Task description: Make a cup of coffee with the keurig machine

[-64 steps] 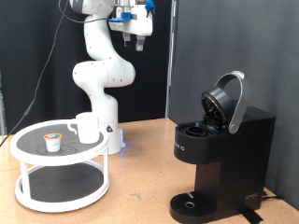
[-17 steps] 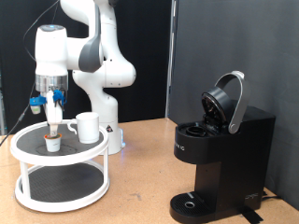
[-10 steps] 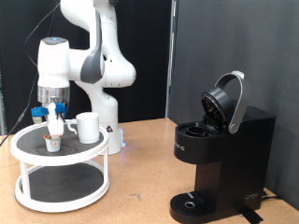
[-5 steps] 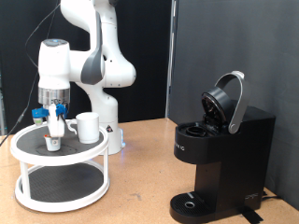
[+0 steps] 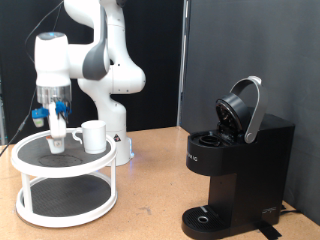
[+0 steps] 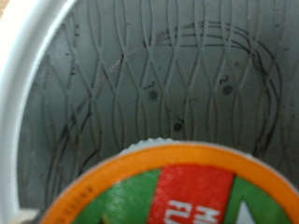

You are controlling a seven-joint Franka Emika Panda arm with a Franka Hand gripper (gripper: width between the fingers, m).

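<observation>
Nearest, at the lower right of the exterior view, the keurig (image 5: 235,165) stands upright on the counter (image 5: 150,195). Its long axis is vertical and its front faces the frame's left. The rounded lid (image 5: 243,108) is hinged open, tilted up and back, with the round drip base (image 5: 207,218) bare below.

At the lower left sits a white two-tier round stand (image 5: 40,208), well apart from the machine, with open counter between them. On its top tier the cup (image 5: 94,136) stands upright, mouth up, handle pointing to the frame's left. Just beside that handle the jaws hang straight down over the tier from the white arm (image 5: 105,60); they are partly open, with a pod held between them.

The wrist view shows a pod (image 6: 187,191) very close, its orange-rimmed, red and green top facing the camera, over the tier's dark mesh floor (image 6: 168,84).
</observation>
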